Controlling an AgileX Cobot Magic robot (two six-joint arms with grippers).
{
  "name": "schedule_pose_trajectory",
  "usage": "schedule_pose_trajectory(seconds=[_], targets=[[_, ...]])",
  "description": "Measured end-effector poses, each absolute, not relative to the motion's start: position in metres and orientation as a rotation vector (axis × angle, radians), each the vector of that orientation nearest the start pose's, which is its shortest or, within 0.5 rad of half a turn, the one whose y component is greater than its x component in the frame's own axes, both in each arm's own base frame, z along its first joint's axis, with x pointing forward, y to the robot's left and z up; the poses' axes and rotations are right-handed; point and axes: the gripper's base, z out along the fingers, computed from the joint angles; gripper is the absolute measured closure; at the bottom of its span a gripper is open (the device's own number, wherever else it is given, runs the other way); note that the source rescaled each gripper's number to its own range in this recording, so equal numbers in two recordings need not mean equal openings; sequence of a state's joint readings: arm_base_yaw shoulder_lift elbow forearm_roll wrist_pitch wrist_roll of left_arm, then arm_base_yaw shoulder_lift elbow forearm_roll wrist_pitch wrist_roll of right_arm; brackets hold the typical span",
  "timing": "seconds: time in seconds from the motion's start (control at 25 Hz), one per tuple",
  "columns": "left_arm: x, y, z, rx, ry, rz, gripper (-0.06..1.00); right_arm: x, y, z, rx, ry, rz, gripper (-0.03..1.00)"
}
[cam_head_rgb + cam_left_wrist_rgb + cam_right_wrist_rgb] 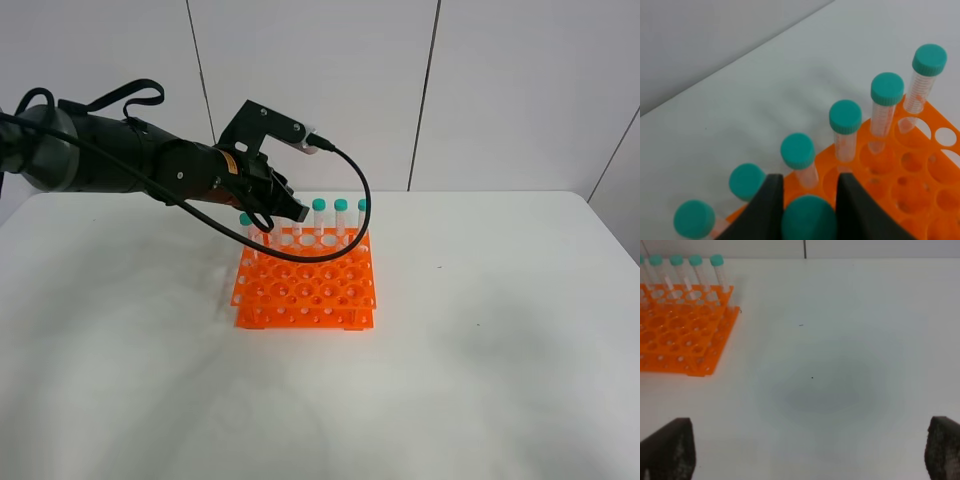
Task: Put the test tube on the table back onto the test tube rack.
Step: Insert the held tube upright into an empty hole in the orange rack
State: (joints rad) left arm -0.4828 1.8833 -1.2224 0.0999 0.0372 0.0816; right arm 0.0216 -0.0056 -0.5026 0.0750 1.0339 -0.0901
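The left pincer (pixel 809 182) is squeezed shut on the test tube (pixel 808 219), with one dark finger on each side of its green cap. It holds the test tube over the back part of the orange rack (pixel 920 185), right beside the row of other tubes (pixel 845 117) that stand up in their holes, but I cannot tell if its tip is in a hole. The right pincer (pixel 805 450) has its two fingers far apart and hangs over the white tabletop (pixel 840 340), off to the side of the rack.

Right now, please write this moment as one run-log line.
left gripper: shut on test tube | position: at test tube rack | right gripper: open, empty
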Motion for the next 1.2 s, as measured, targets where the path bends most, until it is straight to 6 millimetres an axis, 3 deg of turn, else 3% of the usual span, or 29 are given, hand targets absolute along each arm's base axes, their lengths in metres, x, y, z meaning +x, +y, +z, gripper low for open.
schedule_pose_trajectory(seconds=[0.56, 1.2], targets=[[0.382, -0.181, 0.210, 0.673, 2.047, -0.145, 0.94, -0.005, 0.006, 0.280, -0.115, 2.004, 0.047, -0.03], [0.385, -0.182, 0.205, 0.651, 2.042, -0.159, 0.94, -0.005, 0.006, 0.280, -0.115, 2.004, 0.048, -0.03]])
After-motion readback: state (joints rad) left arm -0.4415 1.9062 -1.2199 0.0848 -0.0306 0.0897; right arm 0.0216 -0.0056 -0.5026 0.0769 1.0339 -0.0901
